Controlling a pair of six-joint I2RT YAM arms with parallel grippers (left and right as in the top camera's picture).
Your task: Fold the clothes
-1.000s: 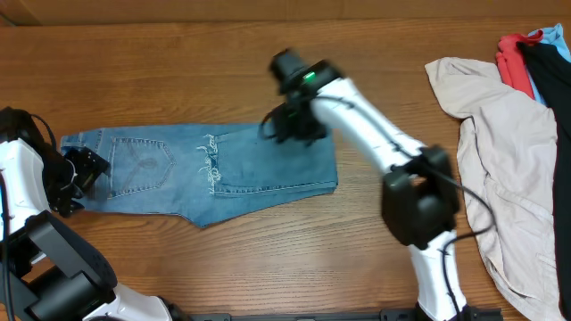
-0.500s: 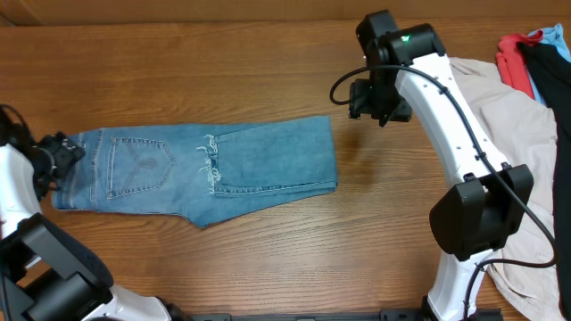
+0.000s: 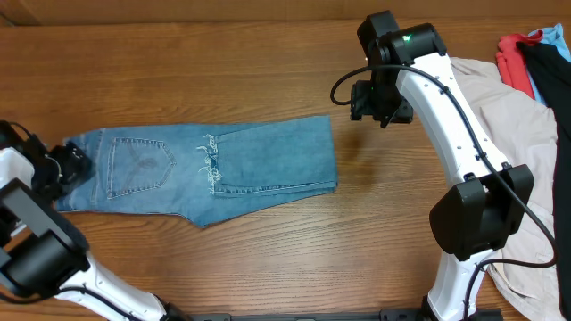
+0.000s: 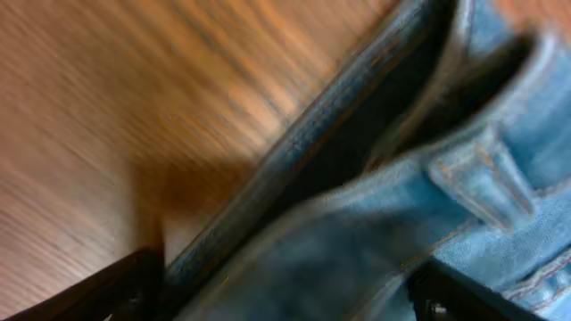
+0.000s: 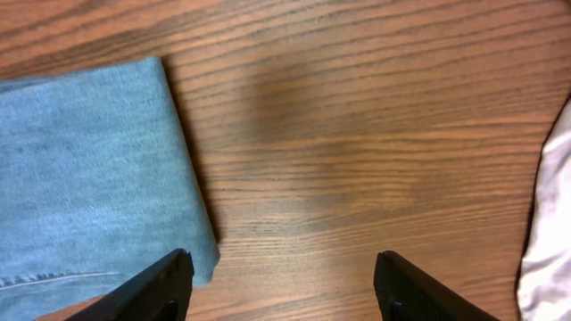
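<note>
Overhead shows the jeans lying folded on the desk, soft, heavy denim I'd pinch by the thick waistband at my spread left claw, while the right claw hangs spread and empty.

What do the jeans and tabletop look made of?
The jeans look like faded light-blue denim, matte: stitched pocket and seams show. The table looks like wood or wood-look laminate, smooth, slightly glossy; grain lines show, but not which.

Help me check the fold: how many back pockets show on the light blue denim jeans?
1. The stitched back pocket lies near the waistband end of the light blue denim jeans, by the left gripper. Another may be folded underneath.
</note>
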